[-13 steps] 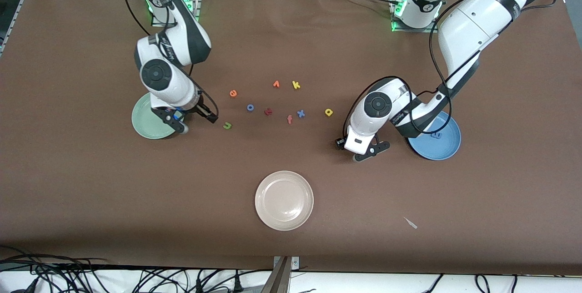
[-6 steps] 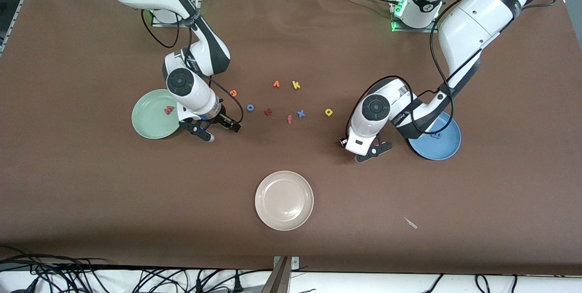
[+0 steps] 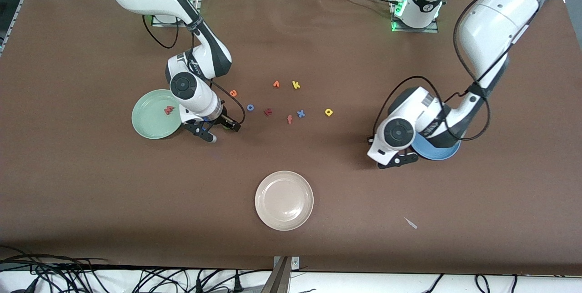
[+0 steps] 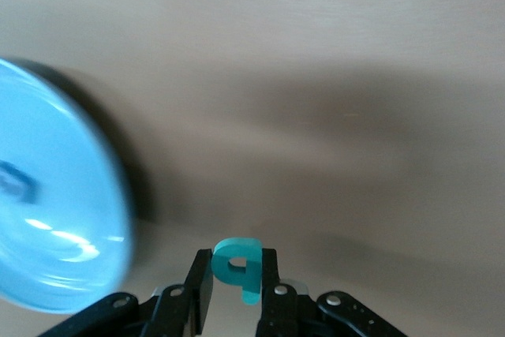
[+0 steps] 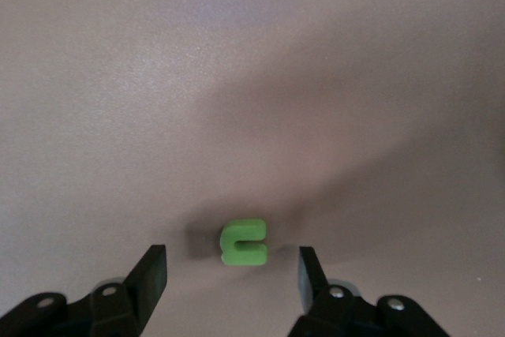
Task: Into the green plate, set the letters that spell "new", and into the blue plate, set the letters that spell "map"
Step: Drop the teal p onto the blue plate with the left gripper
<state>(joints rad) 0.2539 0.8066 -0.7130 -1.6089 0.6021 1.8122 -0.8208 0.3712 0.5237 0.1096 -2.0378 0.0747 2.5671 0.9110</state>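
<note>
My left gripper (image 4: pixel 237 275) is shut on the teal "a" (image 4: pixel 233 261) and hangs beside the blue plate (image 4: pixel 55 226), where the blue "m" (image 4: pixel 16 182) lies. In the front view the left gripper (image 3: pixel 398 162) is at the blue plate's (image 3: pixel 439 153) rim. My right gripper (image 5: pixel 233 267) is open, low over the table beside the green plate (image 3: pixel 148 122), its fingers either side of the green "n" (image 5: pixel 244 241) without touching it. The salmon-red "w" (image 3: pixel 169 110) lies in the green plate. The orange "e" (image 3: pixel 233 93) and yellow "p" (image 3: pixel 328 112) lie on the table.
Loose letters lie mid-table: blue "o" (image 3: pixel 250 107), a dark red letter (image 3: pixel 268 111), salmon "f" (image 3: pixel 289 119), blue "x" (image 3: pixel 300 113), an orange letter (image 3: pixel 276 84), yellow "k" (image 3: pixel 296 85). A beige-white plate (image 3: pixel 284 200) sits nearer the camera, with a white scrap (image 3: pixel 410 223) toward the left arm's end.
The left gripper shut on the teal "a" and carried it toward the blue plate. The right gripper moved off the green plate to straddle the green "n", its jaws narrowing.
</note>
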